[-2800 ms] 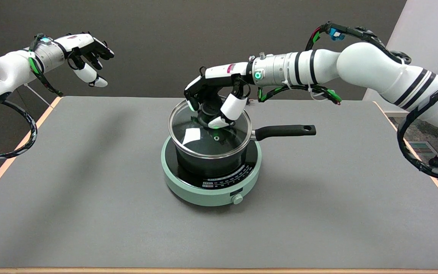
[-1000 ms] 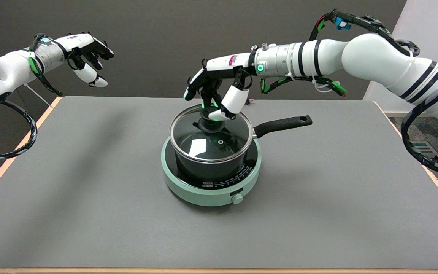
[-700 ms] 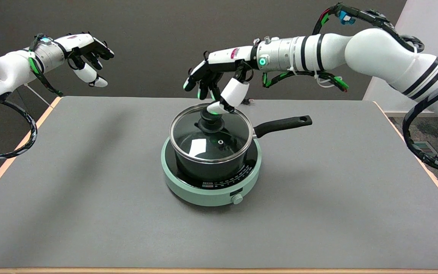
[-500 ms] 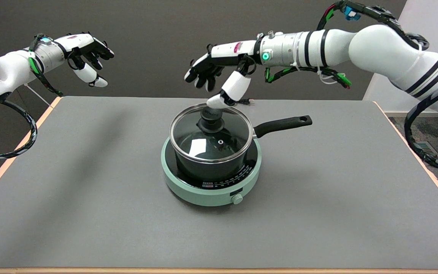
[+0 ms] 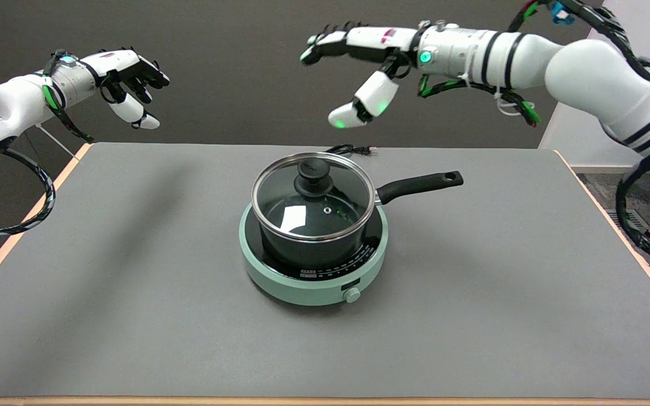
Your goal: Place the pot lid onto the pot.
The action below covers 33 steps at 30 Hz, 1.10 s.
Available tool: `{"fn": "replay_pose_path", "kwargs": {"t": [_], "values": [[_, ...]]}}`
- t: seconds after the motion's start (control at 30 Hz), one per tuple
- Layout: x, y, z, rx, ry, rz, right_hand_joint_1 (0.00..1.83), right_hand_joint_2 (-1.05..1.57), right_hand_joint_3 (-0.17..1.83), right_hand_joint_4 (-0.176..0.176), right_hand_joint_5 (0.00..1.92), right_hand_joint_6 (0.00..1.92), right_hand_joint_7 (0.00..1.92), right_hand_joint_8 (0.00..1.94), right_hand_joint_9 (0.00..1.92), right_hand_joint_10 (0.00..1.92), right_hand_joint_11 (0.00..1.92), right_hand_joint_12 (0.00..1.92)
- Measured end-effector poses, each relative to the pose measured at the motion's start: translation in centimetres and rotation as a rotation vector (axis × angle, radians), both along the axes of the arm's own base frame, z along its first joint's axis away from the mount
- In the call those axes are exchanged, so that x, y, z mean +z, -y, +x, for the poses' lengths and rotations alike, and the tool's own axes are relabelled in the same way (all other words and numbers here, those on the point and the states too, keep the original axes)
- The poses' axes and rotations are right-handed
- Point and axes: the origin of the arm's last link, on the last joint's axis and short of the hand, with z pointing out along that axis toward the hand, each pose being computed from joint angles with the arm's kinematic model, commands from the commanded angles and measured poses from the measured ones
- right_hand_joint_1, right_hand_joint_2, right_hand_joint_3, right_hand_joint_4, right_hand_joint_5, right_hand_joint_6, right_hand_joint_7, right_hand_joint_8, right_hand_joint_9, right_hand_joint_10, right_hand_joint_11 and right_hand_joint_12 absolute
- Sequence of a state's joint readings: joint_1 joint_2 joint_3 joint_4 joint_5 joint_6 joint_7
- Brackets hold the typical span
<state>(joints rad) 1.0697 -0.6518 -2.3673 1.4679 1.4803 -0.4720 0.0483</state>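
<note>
A glass pot lid with a steel rim and a black knob lies flat on the black pot. The pot's long black handle points right. The pot stands on a pale green induction cooker in the middle of the table. My right hand hangs in the air well above and slightly right of the lid, fingers spread, holding nothing.
The grey table has orange edges at left and right. A black power cord lies just behind the cooker. The idle left hand hangs at the upper left. The cooker's dial faces the near side.
My right hand let go of the lid's knob, spread its fingers and rose up and to the right. The lid settled flat on the pot; the pot's handle swung slightly back.
</note>
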Motion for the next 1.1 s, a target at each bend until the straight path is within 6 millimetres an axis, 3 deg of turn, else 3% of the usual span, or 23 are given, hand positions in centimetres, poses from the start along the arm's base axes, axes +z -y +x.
{"fn": "replay_pose_path", "kwargs": {"t": [0.07,0.4,0.73,0.93,1.03,1.1], "values": [[1.0,0.0,0.1,0.026,0.015,-0.031,0.73,0.33,0.78,-0.07,0.05,0.12,0.0,0.0,0.0,0.0,0.0,0.0],[7.2,-1.1,-0.5,0.163,0.115,-0.223,0.59,0.3,0.75,-0.041,0.0,0.04,0.0,0.0,0.0,0.0,0.0,0.0],[15.3,-4.6,-1.9,0.319,0.266,-0.48,0.47,0.34,0.78,-0.02,0.0,0.07,0.0,0.0,0.0,0.0,0.0,0.01],[19.3,-7.2,-2.5,0.403,0.391,-0.601,0.4,0.37,0.82,-0.013,0.01,0.07,0.0,0.0,0.0,0.01,0.0,0.16],[20.9,-8.3,-2.7,0.436,0.451,-0.643,0.36,0.41,0.88,0.024,0.07,0.16,0.0,0.05,0.03,0.07,0.04,0.27],[21.9,-9.0,-2.9,0.457,0.496,-0.668,0.35,0.41,0.91,0.031,0.13,0.22,0.05,0.02,0.07,0.14,0.07,0.33]]}}
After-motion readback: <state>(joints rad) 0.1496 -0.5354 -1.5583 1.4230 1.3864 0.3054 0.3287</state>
